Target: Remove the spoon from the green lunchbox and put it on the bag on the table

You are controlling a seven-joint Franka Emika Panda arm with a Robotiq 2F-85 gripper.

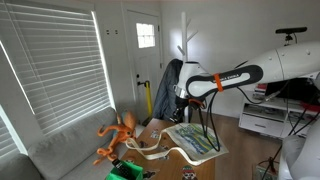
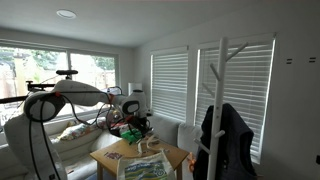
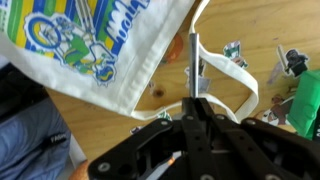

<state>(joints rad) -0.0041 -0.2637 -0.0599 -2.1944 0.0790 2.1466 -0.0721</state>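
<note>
In the wrist view my gripper (image 3: pixel 197 102) is shut on a metal spoon (image 3: pixel 195 55), whose handle sticks out past the fingertips. It hangs over the wooden table (image 3: pixel 285 25), above the white strap of the bag (image 3: pixel 90 40), a white tote with a colourful print. The green lunchbox (image 3: pixel 308 100) shows at the right edge. In an exterior view the gripper (image 1: pixel 183 106) hovers above the bag (image 1: pixel 192 138), with the green lunchbox (image 1: pixel 125 171) at the table's near corner. In an exterior view the bag (image 2: pixel 146 168) lies at the table's front, below the gripper (image 2: pixel 134 108).
An orange plush toy (image 1: pixel 117 135) sits on the grey couch (image 1: pixel 60 150) beside the table. A white coat rack (image 1: pixel 186 40) with a dark jacket (image 1: pixel 172 85) stands behind. Small items (image 3: pixel 290 65) lie on the table near the lunchbox.
</note>
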